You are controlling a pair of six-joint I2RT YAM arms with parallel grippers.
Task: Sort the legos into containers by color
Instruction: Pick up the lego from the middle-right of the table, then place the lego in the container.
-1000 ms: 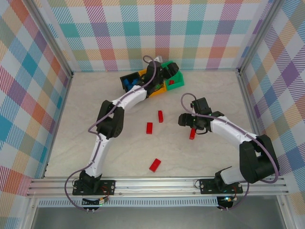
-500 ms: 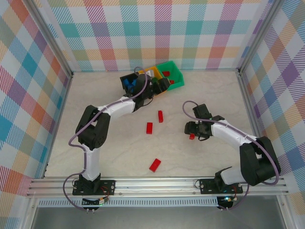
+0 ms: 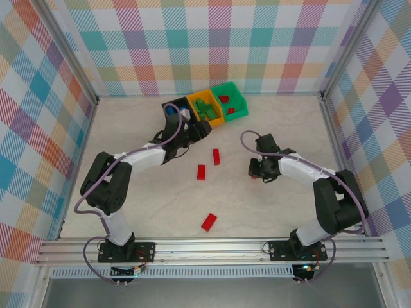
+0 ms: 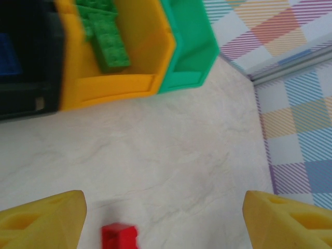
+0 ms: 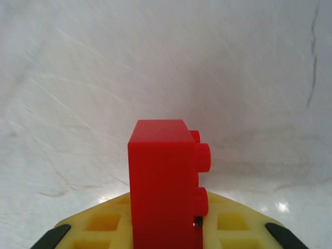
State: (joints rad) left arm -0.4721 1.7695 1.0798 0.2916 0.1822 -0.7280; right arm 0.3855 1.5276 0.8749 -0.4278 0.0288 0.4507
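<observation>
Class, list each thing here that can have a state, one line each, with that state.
left gripper, open, nothing held
right gripper, shut on the held red brick
black bin, upright, holds blue bricks
orange-yellow bin, upright, holds green bricks
green bin, upright, holds red bricks
three loose red bricks, lying on the table

The walls (image 3: 218, 45) are patterned in pastel plaid; the table (image 3: 141, 192) is marbled cream. A black bin (image 4: 31, 98), an orange-yellow bin (image 4: 109, 88) and a green bin (image 4: 189, 52) are seen. Green bricks (image 4: 106, 41), a blue brick (image 4: 10, 54) and red bricks (image 3: 201, 172) are shown. The fingers (image 5: 104, 228) are yellow, the arms (image 3: 144, 154) white and black.
</observation>
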